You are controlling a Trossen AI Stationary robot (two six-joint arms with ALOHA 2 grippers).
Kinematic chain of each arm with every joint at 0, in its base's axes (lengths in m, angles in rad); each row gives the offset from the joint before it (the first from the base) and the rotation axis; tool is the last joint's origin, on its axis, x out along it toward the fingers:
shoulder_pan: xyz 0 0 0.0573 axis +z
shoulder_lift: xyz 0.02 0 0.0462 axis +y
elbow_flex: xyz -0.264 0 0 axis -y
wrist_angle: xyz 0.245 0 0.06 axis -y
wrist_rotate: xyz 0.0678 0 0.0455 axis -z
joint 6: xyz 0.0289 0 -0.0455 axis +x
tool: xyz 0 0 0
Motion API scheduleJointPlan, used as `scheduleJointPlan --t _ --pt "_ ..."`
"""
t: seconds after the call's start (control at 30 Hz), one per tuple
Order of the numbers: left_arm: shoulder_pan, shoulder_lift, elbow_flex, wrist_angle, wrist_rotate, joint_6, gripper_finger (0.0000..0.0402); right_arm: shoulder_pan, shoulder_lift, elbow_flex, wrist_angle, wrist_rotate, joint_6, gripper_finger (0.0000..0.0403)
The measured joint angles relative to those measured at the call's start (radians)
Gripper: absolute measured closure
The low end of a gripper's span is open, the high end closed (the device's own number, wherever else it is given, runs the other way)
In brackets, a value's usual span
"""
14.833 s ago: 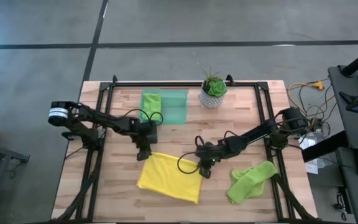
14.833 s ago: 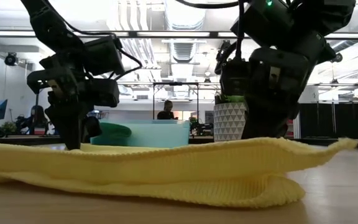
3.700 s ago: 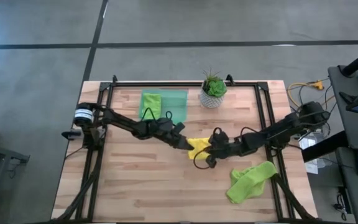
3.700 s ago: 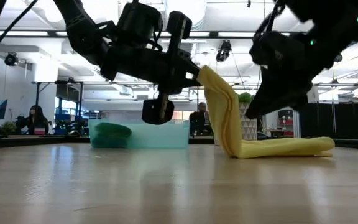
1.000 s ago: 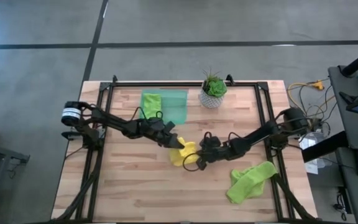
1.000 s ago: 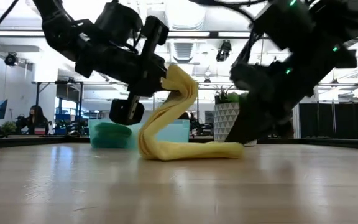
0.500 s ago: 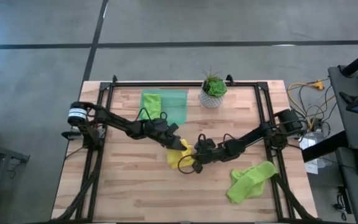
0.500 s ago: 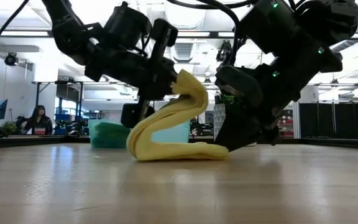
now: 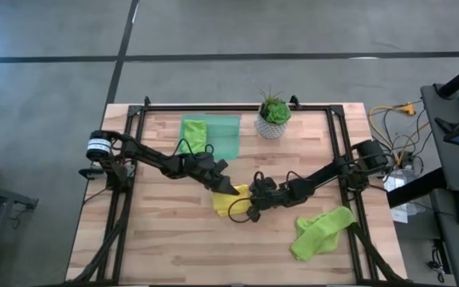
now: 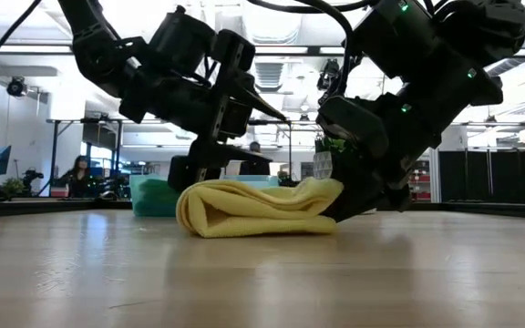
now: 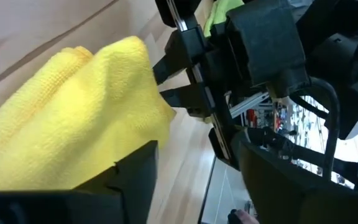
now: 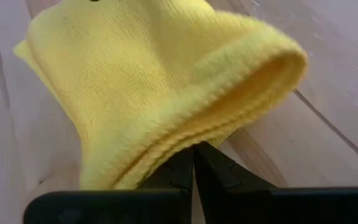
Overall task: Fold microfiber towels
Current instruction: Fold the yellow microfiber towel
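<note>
Near, at the centre of the table [image 9: 158, 239]: yellow towel [image 10: 253, 208], folded into a thick flat bundle, lying between the two grippers.

Right gripper [image 10: 340, 202]: fingers pressed together, clamped on the yellow towel's edge and low against the table top; in the right wrist view, folded layers bulging just ahead of the closed fingertips [image 12: 193, 163].

Left gripper [image 9: 234, 190]: fingers spread apart, nothing between them, poised just above the opposite end of the same bundle; in the left wrist view, towel directly ahead of and beneath the parted fingers [image 11: 135, 174], with the right gripper facing from the far side.

Beside the right arm, toward the table's near right corner: lime green towel [image 9: 322, 231], crumpled and unfolded, well apart from both grippers.

Farther, beyond the left gripper toward the table's back edge: translucent green tray [image 9: 226, 135], rectangular, holding one folded lime green cloth [image 9: 194, 131] in its left half; the right half showing only bare tray floor. In the low view, tray wall visible behind the yellow bundle, with a darker teal-green mass at its left end.

Beside the tray, beyond the right gripper: potted plant [image 9: 273, 114] in a white patterned pot, upright.

Farthest, in the room behind the table: seated person [image 10: 78, 173] at a desk.
</note>
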Motion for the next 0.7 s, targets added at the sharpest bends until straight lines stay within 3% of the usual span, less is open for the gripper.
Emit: scheduleJointPlan --t 0.1,0.27,0.43,0.53,0.7 --pt "0.003 -0.003 0.003 -0.001 0.01 -0.008 0.0176 0.0 -0.004 0.0 -0.009 0.0 -0.001 0.0394" --pt "0.018 -0.029 0.001 -0.003 0.118 0.003 0.0171 0.003 -0.042 -0.002 -0.094 -0.004 -0.012 0.0394" --pt "0.007 -0.089 0.001 -0.038 0.171 0.159 0.0171 0.007 -0.115 -0.005 -0.18 0.003 -0.067 0.0394" --pt "-0.027 -0.129 -0.001 -0.147 0.122 0.3 0.0171 0.012 -0.178 -0.014 -0.234 0.033 -0.083 0.0394" --pt "-0.087 -0.161 -0.001 -0.238 -0.072 0.55 0.0171 0.011 -0.254 -0.021 -0.255 0.028 -0.147 0.0394"
